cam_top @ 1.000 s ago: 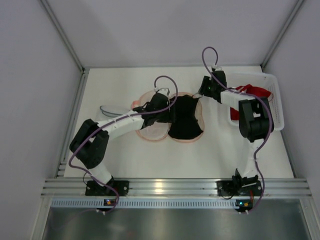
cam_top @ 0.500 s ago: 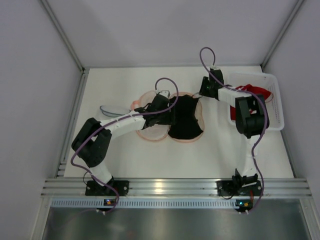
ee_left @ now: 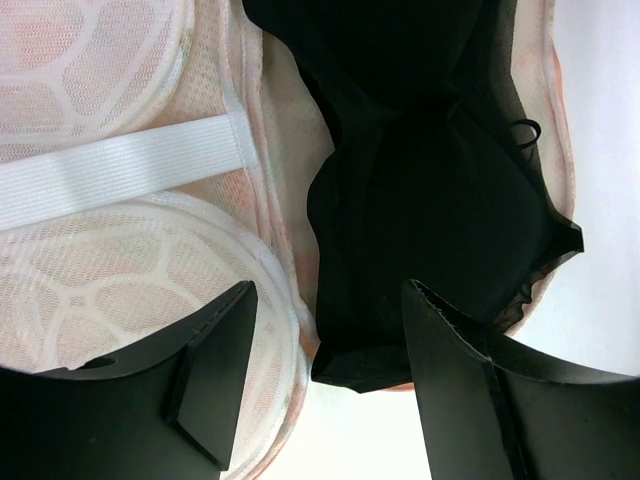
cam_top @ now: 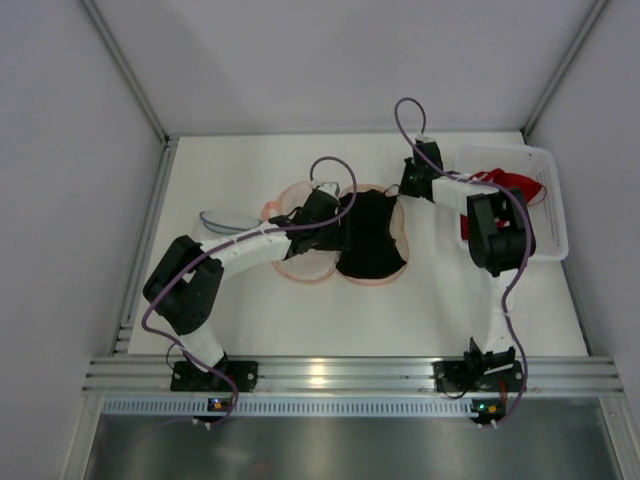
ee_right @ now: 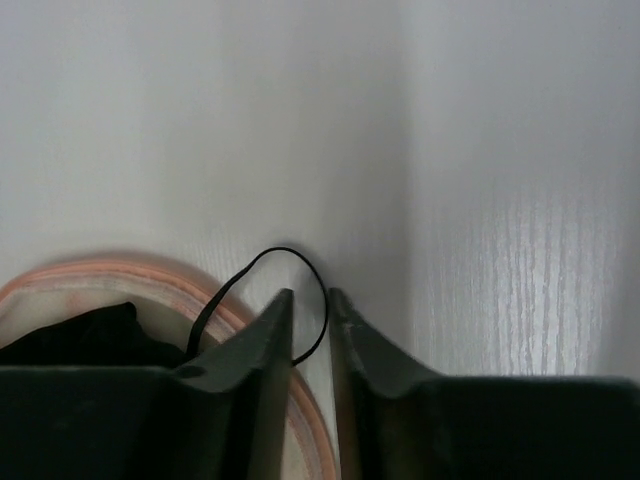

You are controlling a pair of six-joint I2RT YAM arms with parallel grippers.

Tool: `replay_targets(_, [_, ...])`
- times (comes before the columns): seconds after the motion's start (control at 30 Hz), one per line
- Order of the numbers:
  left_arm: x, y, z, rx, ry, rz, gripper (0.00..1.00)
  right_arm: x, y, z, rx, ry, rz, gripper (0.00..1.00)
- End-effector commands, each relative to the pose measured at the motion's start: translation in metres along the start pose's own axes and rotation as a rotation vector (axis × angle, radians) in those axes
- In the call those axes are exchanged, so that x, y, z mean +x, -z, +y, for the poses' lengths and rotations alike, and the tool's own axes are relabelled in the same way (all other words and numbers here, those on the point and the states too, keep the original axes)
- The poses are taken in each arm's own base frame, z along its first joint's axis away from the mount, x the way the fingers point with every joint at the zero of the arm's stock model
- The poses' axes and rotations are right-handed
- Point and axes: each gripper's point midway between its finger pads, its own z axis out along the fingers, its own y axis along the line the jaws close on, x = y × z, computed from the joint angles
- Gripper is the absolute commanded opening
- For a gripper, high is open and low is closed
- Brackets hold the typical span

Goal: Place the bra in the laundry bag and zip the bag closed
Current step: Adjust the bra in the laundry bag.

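The pink mesh laundry bag (cam_top: pixel 305 262) lies open in the middle of the table. The black bra (cam_top: pixel 372 235) lies in its right half. My left gripper (cam_top: pixel 340 228) is open and hovers over the seam between the halves. In the left wrist view its fingers (ee_left: pixel 328 290) straddle the bra's near edge (ee_left: pixel 440 180), next to the mesh lid (ee_left: pixel 100 300) with its white elastic band (ee_left: pixel 120 165). My right gripper (cam_top: pixel 403 192) is at the bag's far right rim. In the right wrist view it (ee_right: pixel 310 295) is nearly closed on the thin black bra strap (ee_right: pixel 285 250), which loops over the bag rim (ee_right: pixel 150 275).
A white basket (cam_top: pixel 545 225) holding a red garment (cam_top: pixel 515 182) stands at the right, close to my right arm. A pale, clear curved item (cam_top: pixel 220 220) lies left of the bag. Enclosure walls and metal rails bound the table.
My right arm has moved only slightly, and its gripper has nearly closed at the bag's rim. My left arm has hardly moved.
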Motion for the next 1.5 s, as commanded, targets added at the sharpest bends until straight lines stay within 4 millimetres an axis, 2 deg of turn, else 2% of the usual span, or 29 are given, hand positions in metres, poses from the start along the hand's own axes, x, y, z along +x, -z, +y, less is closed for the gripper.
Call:
replay_targets(0.0, [-0.002,-0.002,0.001,-0.008,-0.013,-0.02,0.66,-0.001,-0.001,0.009,-0.002,0.0,-0.003,0.12])
replay_targets(0.07, [-0.001,-0.003,0.002,-0.013,-0.011,-0.018,0.66,-0.001,0.004,0.011,-0.008,0.0,-0.008,0.0])
replay_targets(0.1, [0.001,-0.006,0.003,-0.018,-0.008,-0.013,0.66,-0.012,0.011,0.016,-0.024,0.0,-0.041,0.0])
replay_targets(0.17, [0.001,-0.008,0.004,-0.023,0.004,-0.011,0.65,-0.008,0.018,0.023,-0.048,0.007,-0.053,0.0])
replay_targets(0.2, [0.002,-0.01,0.004,-0.026,0.006,-0.009,0.65,-0.014,0.027,0.03,-0.071,0.014,-0.073,0.0])
replay_targets(0.33, [-0.003,-0.012,0.0,-0.012,0.008,-0.022,0.65,-0.006,0.045,0.046,-0.122,0.028,-0.088,0.0])
replay_targets(0.37, [-0.004,-0.012,0.0,-0.012,0.007,-0.027,0.65,-0.011,0.054,0.051,-0.135,0.032,-0.104,0.0])
replay_targets(0.4, [-0.005,-0.013,-0.001,-0.009,0.009,-0.034,0.65,-0.002,0.057,0.053,-0.139,0.043,-0.094,0.0])
replay_targets(0.5, [-0.004,-0.015,-0.002,-0.004,0.017,-0.033,0.65,0.001,0.068,0.058,-0.154,0.052,-0.098,0.0])
replay_targets(0.73, [-0.008,-0.017,-0.001,-0.007,0.038,-0.063,0.64,0.028,0.077,0.068,-0.164,0.059,-0.042,0.0])
replay_targets(0.87, [-0.011,-0.017,-0.001,-0.012,0.036,-0.077,0.64,0.047,0.083,0.062,-0.138,0.065,0.009,0.0])
replay_targets(1.0, [-0.014,-0.014,-0.002,-0.01,0.037,-0.085,0.64,0.063,0.088,0.046,-0.082,0.074,0.035,0.03])
replay_targets(1.1, [-0.014,-0.014,-0.003,-0.002,0.037,-0.083,0.64,0.077,0.083,0.042,-0.078,0.078,0.073,0.05])
replay_targets(1.17, [-0.013,-0.014,-0.004,0.004,0.035,-0.079,0.64,0.078,0.081,0.044,-0.09,0.078,0.077,0.08])
replay_targets(1.27, [-0.013,-0.013,-0.005,0.011,0.026,-0.078,0.64,0.074,0.081,0.047,-0.096,0.102,0.075,0.24])
replay_targets(1.3, [-0.013,-0.012,-0.004,0.01,0.021,-0.08,0.64,0.064,0.083,0.048,-0.088,0.109,0.054,0.4])
replay_targets(1.33, [-0.014,-0.01,-0.003,0.003,0.017,-0.087,0.64,0.057,0.084,0.049,-0.086,0.115,0.042,0.48])
replay_targets(1.37, [-0.016,-0.008,-0.003,0.002,0.015,-0.094,0.65,0.054,0.088,0.048,-0.077,0.139,0.043,0.53])
replay_targets(1.4, [-0.017,-0.007,-0.001,-0.003,0.012,-0.1,0.65,0.033,0.095,0.055,-0.081,0.143,-0.001,0.62])
replay_targets(1.47, [-0.022,-0.003,-0.001,-0.007,0.005,-0.118,0.65,0.019,0.106,0.059,-0.087,0.169,-0.012,0.7])
